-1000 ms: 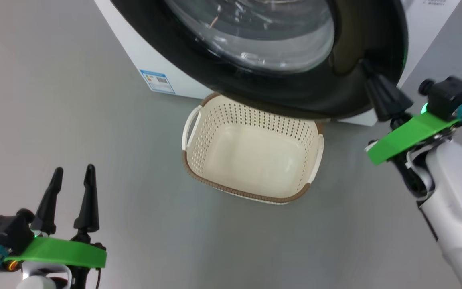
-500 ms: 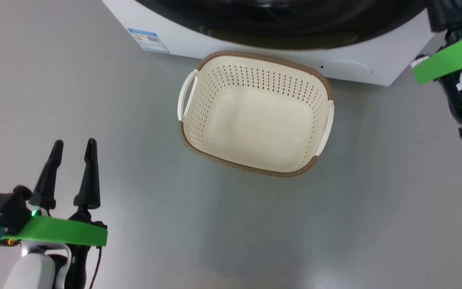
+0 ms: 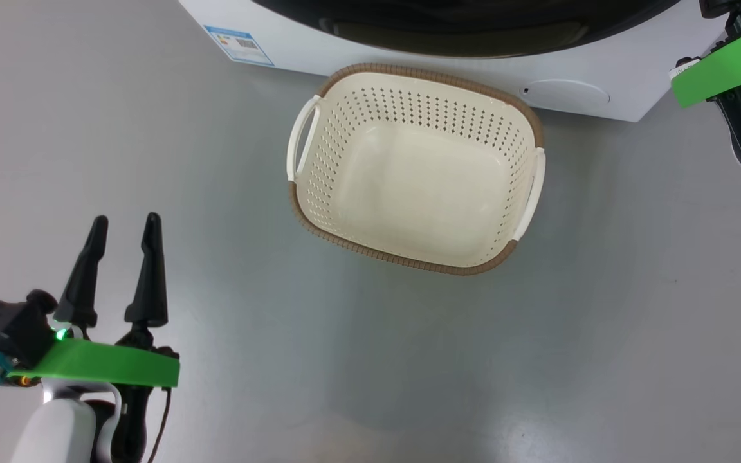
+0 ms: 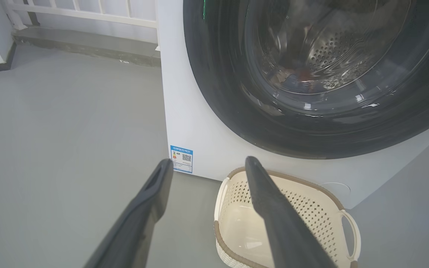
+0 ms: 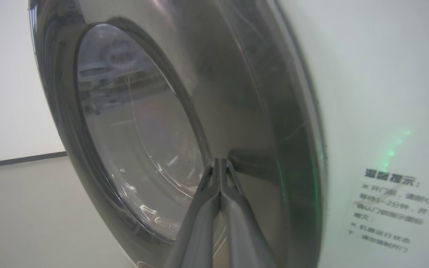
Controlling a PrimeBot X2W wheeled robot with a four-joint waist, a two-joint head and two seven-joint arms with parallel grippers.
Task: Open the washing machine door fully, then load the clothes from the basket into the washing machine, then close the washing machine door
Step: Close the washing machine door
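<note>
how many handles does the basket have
2: the left handle and the right handle, one on each short side of the basket. The whole rim shows, so none is hidden.

This looks like a laundry corner in a plain test or demo room rather than a furnished home. A white front-loading washing machine (image 4: 199,123) stands on a smooth grey floor (image 3: 152,161) and carries a blue energy label (image 4: 181,159) and a sticker of printed Chinese notes (image 5: 389,212). A perforated laundry basket (image 3: 409,262) sits before it. Around it are a white wall (image 5: 13,93), dark skirting (image 5: 21,160) and a white railing (image 4: 88,11).
</note>
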